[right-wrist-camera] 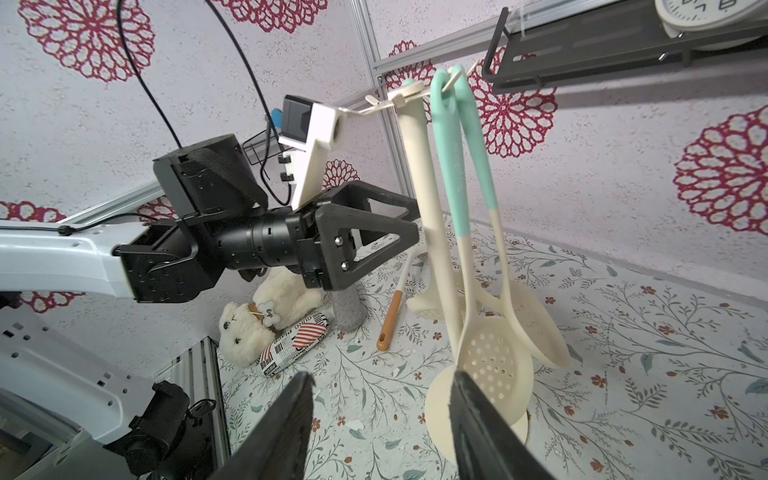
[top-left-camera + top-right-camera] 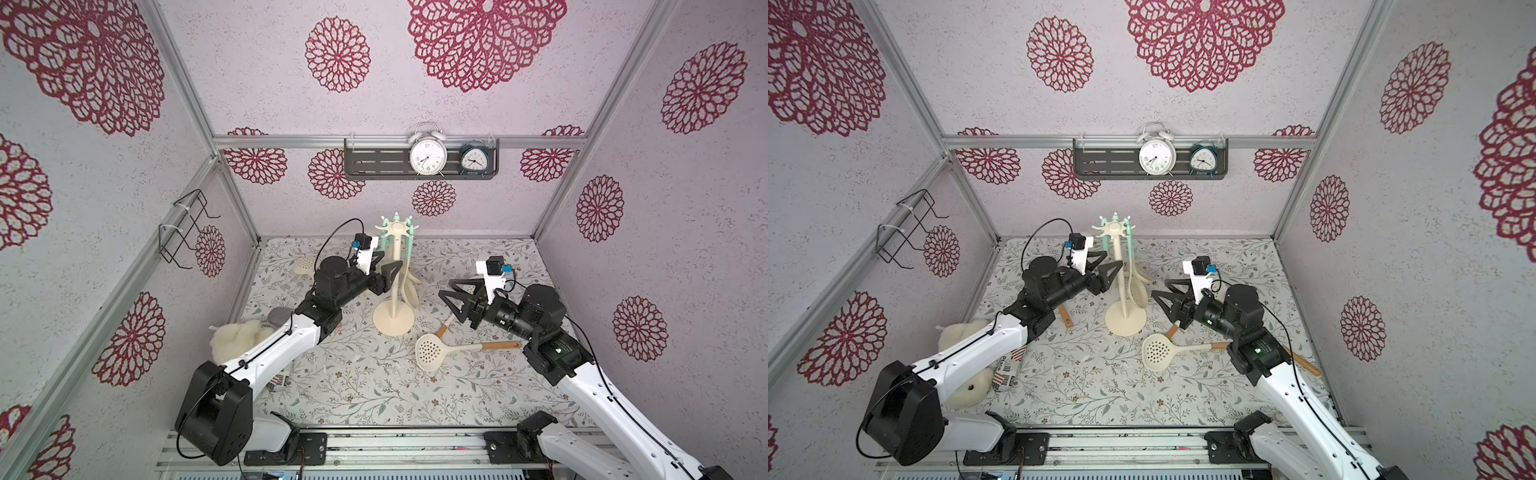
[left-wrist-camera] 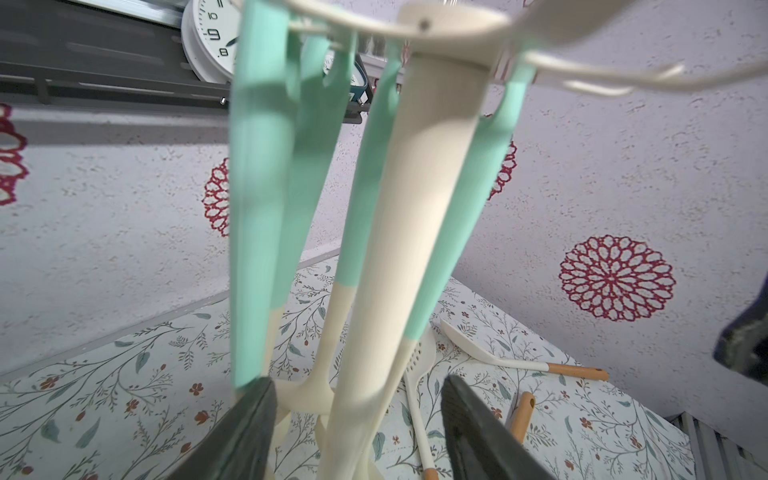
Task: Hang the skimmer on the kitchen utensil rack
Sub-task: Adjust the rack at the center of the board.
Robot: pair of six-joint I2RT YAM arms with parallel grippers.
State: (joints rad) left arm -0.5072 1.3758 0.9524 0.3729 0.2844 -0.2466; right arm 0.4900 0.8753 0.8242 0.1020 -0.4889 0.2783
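Observation:
The cream kitchen utensil rack (image 2: 397,274) (image 2: 1121,286) (image 1: 419,166) stands mid-table. From its hooks hang mint-handled utensils, among them a skimmer (image 1: 494,365) with a perforated cream head next to a spoon (image 1: 536,328). My left gripper (image 2: 384,268) (image 3: 357,382) is open. Its fingers straddle the pole (image 3: 415,208) and the mint handles (image 3: 257,208), gripping nothing. A second skimmer (image 2: 432,353) (image 2: 1156,353), with a wooden handle, lies flat in front of the rack's base. My right gripper (image 2: 445,289) (image 1: 380,376) hovers open and empty to the right of the rack.
A plush bear (image 1: 257,320), a striped packet (image 1: 295,340) and a grey cylinder (image 1: 349,307) lie at the left edge. Another wooden-handled utensil (image 1: 390,320) lies left of the rack. A dark shelf (image 2: 374,162) with two clocks is on the back wall, a black wire rack (image 2: 183,224) on the left wall.

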